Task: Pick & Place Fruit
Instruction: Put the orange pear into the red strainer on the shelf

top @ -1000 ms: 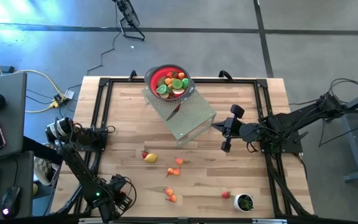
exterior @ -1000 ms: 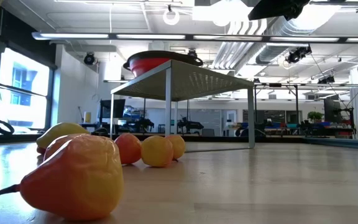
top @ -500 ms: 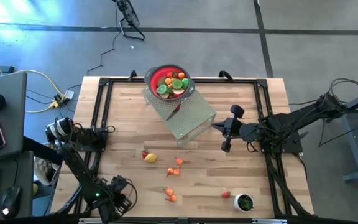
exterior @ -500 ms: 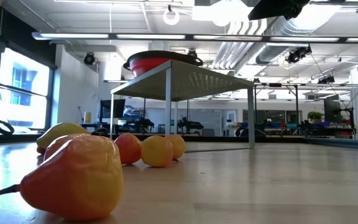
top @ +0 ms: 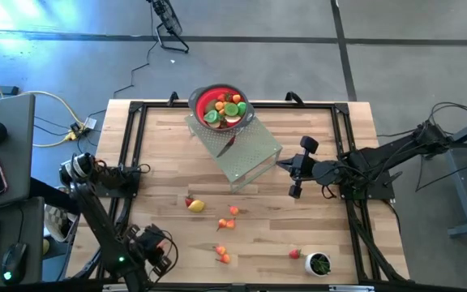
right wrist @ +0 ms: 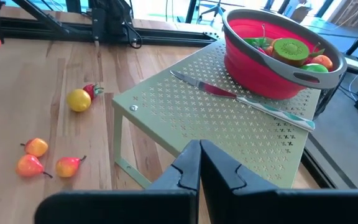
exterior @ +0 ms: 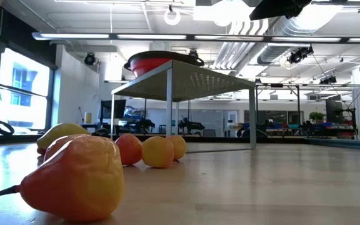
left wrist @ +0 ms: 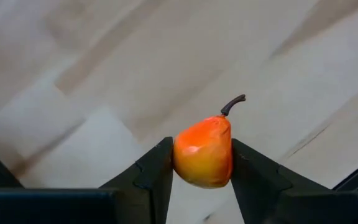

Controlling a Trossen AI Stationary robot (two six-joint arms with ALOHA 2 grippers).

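Fruit is in hand: a small orange pear with a dark stem sits clamped between the two dark fingers of the left gripper, stem pointing away from the wrist, with bare wooden table just beyond it. From above, that gripper is at the near left corner of the table, well apart from the other pieces.

Farther out from it, toward the middle of the table, a yellow lemon lies touching a small red piece, then a few orange pieces and another small cluster. A red strawberry lies just beside a white cup with green contents, near the opposite near corner.

Farthest from the holding hand stands a pale green perforated stand, carrying a red bowl already loaded with green, orange and red fruit, and a knife lying beside the bowl.

The right gripper waits with its fingers pressed together and empty, hovering just off the stand's right side.

I judge the task partly done: several pieces are in the bowl, one is held, and roughly half a dozen remain on the table
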